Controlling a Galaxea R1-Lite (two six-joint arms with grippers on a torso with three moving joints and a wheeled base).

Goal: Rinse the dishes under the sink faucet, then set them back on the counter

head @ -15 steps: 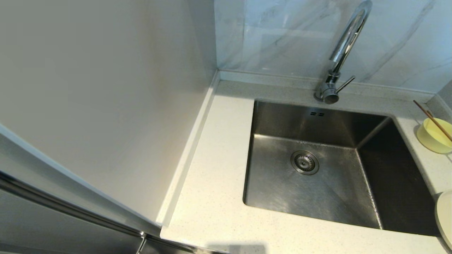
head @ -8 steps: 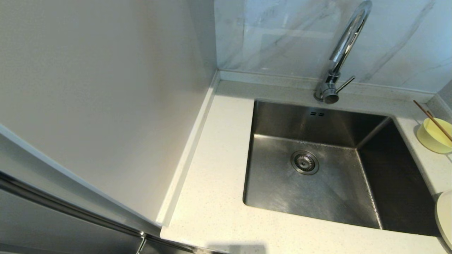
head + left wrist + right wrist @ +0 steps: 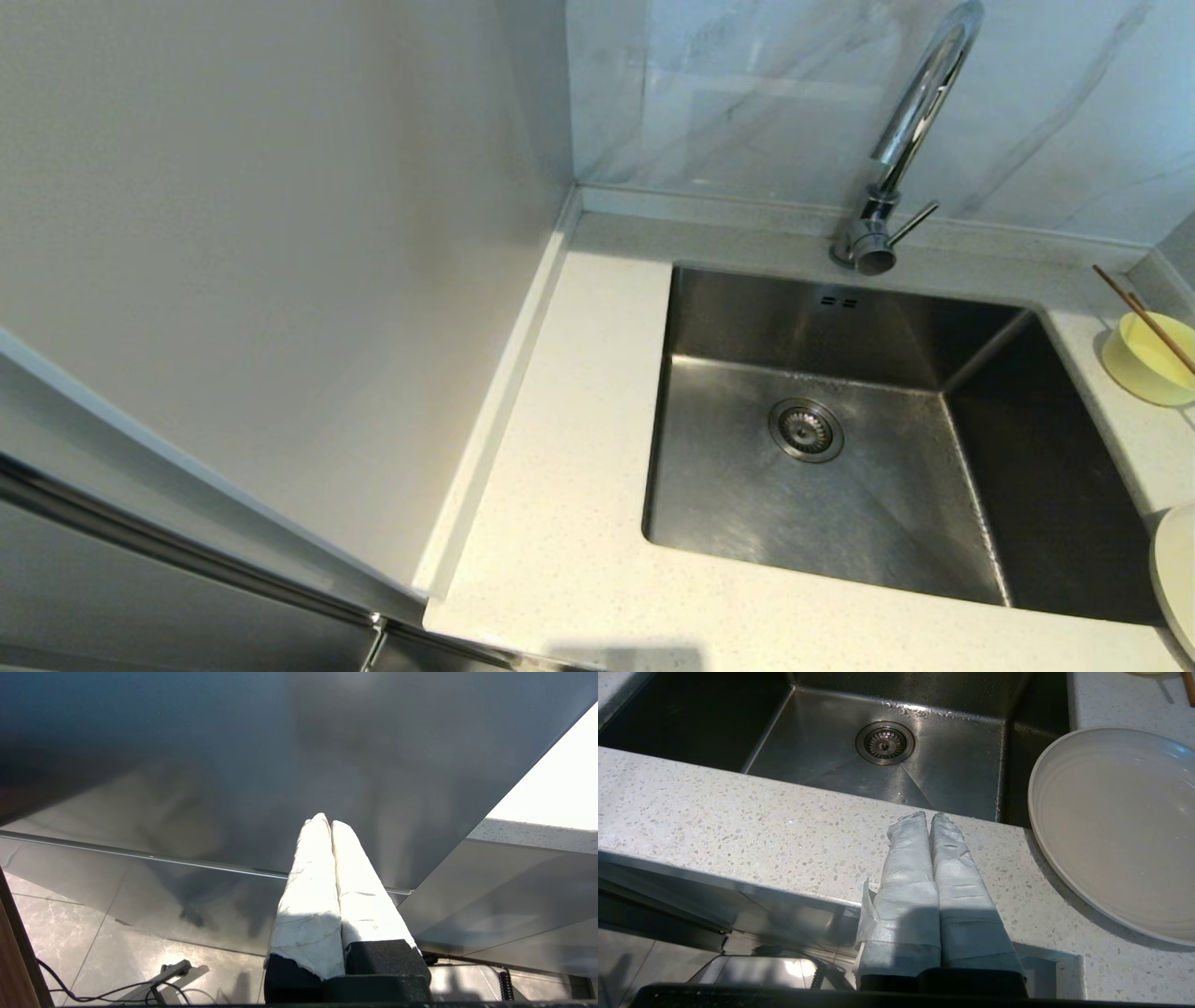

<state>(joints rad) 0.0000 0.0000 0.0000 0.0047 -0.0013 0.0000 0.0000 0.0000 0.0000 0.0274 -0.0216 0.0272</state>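
The steel sink (image 3: 896, 308) holds nothing but its round drain (image 3: 806, 430). The chrome faucet (image 3: 901, 140) rises behind it, with no water running. A pale yellow bowl (image 3: 1146, 359) sits on the counter (image 3: 560, 523) at the far right, with brown chopsticks (image 3: 1144, 317) lying across it. The off-white plate (image 3: 1120, 826) rests on the counter right of the sink, its edge also showing as the plate (image 3: 1174, 579) in the head view. My right gripper (image 3: 928, 817) is shut and empty over the counter's front edge, left of the plate. My left gripper (image 3: 325, 822) is shut, low beside a grey cabinet panel.
A tall pale side panel (image 3: 261, 280) walls off the counter's left. The grey-veined marble wall (image 3: 747, 93) stands behind the faucet. Below the counter front lie floor tiles and cables (image 3: 107, 991).
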